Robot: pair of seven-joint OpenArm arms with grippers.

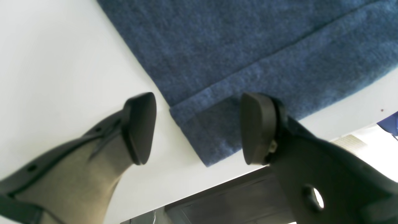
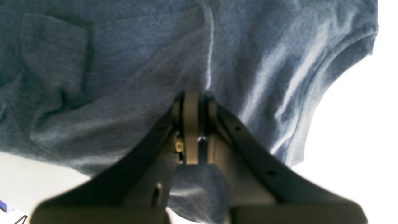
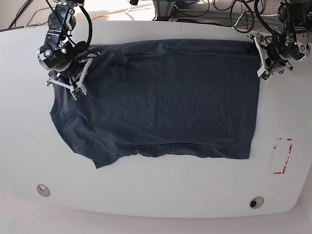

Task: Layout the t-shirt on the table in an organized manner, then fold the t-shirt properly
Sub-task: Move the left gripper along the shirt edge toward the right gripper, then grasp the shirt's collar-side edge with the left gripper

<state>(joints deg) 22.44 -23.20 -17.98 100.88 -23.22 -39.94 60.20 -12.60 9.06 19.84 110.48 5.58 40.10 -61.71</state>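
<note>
Base view shows the t-shirt (image 3: 165,97) spread across the desk (image 3: 146,195), one long edge doubled under. My right jaws (image 2: 194,96) are pinched tight on cloth beside a sleeve; my left jaws (image 1: 197,127) stand wide and hold nothing, straddling the hem corner (one pad over the cloth, one over bare desk). To do this well, I judge I should lower the left jaws squarely over that corner, close on both layers, then pull outward evenly against the right.

Navy t-shirt (image 3: 161,100) spread flat on white table (image 3: 156,190), seemingly creased.
</note>
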